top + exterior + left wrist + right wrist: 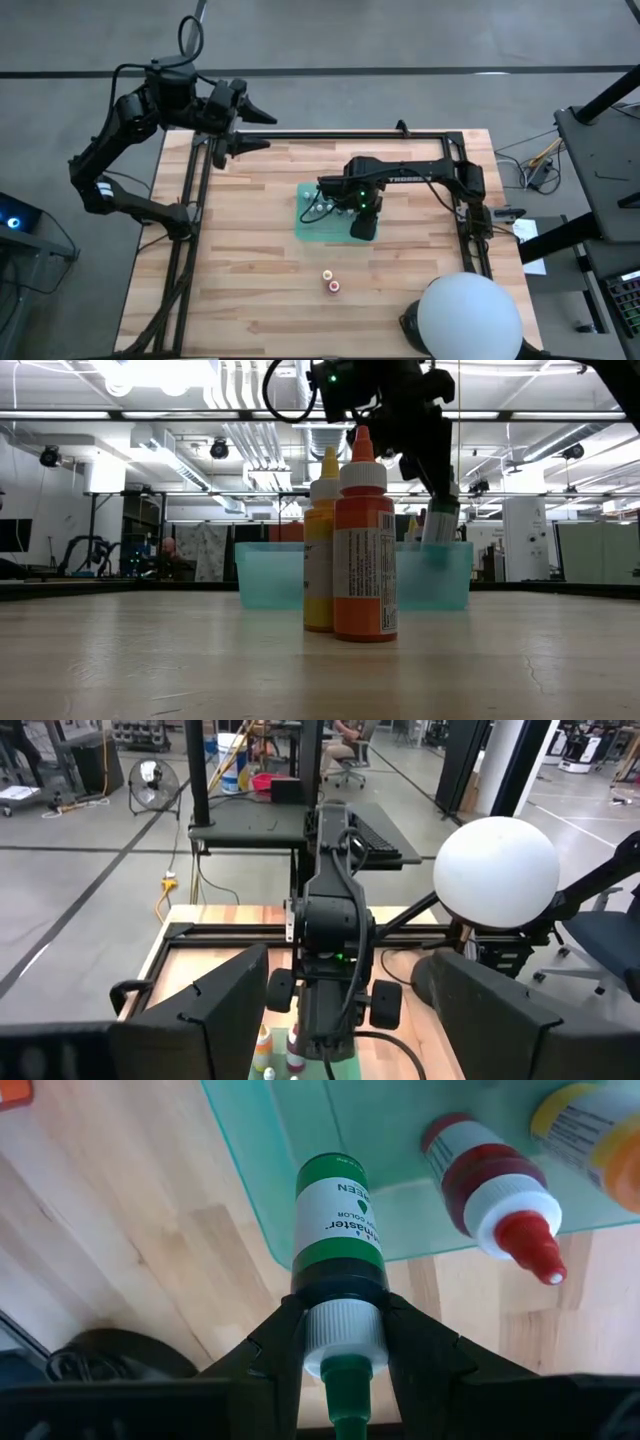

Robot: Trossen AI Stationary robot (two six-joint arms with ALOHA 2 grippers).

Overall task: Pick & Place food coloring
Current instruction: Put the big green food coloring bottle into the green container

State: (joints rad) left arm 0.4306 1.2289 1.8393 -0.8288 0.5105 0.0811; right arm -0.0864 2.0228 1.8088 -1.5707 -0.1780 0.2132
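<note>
Bottle and bin decide the coming move: the right gripper (340, 1345) is clamped on the white ribbed cap of a green bottle (338, 1220), whose long axis runs straight out from the fingers and whose base hangs over the near edge of the tray (400, 1140). In the low view the green bottle hangs tilted, its base at the tray's rim on the right, so my guess is that the placement needs only a short lowering and a release inside the wall. The tray is a translucent pale-green plastic bin with smooth walls, sitting mid-table on the light wooden table (250, 300). Inside it stand a red bottle (490, 1185) with a white shoulder and red pointed tip, and a yellow-capped bottle (600, 1135), both upright. Two bottles are not yet in the tray: an orange bottle (364, 550) and a yellow bottle (322, 545) stand upright, touching or nearly so, on the table nearer than the tray and well apart from it. All are smooth squeezable plastic with paper labels. The left gripper (255, 125) waits with fingers apart at the far left corner; the right arm is much nearer.
</note>
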